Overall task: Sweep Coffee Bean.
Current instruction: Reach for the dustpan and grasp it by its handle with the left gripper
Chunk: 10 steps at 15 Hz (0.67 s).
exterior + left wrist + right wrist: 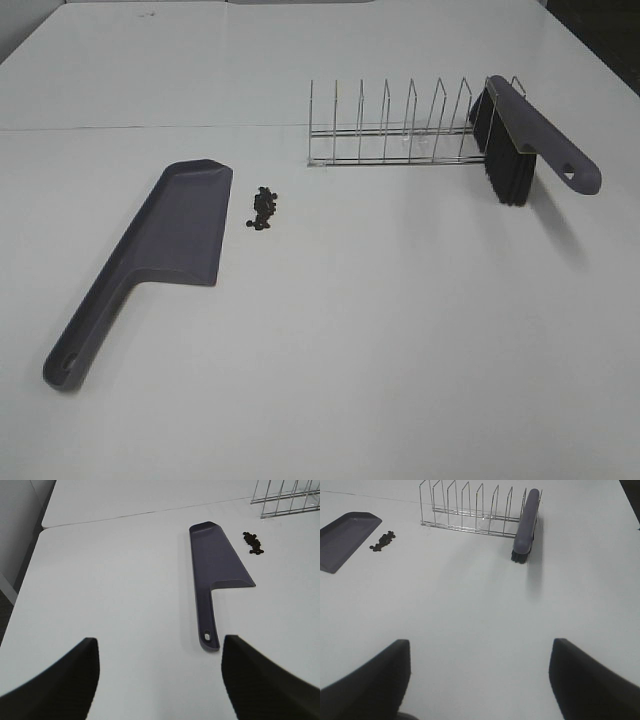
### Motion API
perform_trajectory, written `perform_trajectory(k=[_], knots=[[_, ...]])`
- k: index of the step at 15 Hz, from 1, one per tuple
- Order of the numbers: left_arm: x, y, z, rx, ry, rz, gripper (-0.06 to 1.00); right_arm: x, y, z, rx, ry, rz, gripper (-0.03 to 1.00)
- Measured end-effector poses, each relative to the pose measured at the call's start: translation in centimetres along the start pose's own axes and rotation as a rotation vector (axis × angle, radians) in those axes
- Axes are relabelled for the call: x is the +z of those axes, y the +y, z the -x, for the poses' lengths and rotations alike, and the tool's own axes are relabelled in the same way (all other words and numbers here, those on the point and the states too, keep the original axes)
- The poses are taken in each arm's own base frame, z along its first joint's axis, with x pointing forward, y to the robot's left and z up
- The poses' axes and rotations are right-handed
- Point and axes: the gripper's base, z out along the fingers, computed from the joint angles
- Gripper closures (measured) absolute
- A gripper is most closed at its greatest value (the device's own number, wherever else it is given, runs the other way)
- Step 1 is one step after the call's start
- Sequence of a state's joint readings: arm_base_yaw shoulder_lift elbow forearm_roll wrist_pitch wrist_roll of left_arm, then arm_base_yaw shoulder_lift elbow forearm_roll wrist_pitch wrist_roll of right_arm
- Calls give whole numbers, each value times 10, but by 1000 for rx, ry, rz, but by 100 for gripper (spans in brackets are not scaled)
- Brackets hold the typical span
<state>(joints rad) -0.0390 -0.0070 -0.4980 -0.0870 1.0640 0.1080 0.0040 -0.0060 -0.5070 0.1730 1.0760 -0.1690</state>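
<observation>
A small pile of dark coffee beans (264,208) lies on the white table, just right of the grey dustpan (170,235), which lies flat with its handle toward the front left. The beans also show in the left wrist view (253,543) beside the dustpan (215,565), and in the right wrist view (382,541). A grey brush (525,135) with black bristles leans in the right end of the wire rack (390,130). My left gripper (159,680) is open and empty, short of the dustpan handle. My right gripper (479,680) is open and empty, well short of the brush (525,525).
The wire rack (470,510) stands at the back, right of centre. A seam (150,127) runs across the table behind the dustpan. The table's left edge (30,565) shows in the left wrist view. Neither arm shows in the high view.
</observation>
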Motion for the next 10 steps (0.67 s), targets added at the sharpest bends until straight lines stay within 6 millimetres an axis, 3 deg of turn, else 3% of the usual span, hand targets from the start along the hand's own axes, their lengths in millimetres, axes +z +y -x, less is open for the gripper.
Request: perform_trajectory(k=[6,10], knots=[[0,0,1,-6,-5,0,31,0,0,0,0,0,0,33],[14,3,30,-74,-74,2,31,0,0,0,0,0,0,33]])
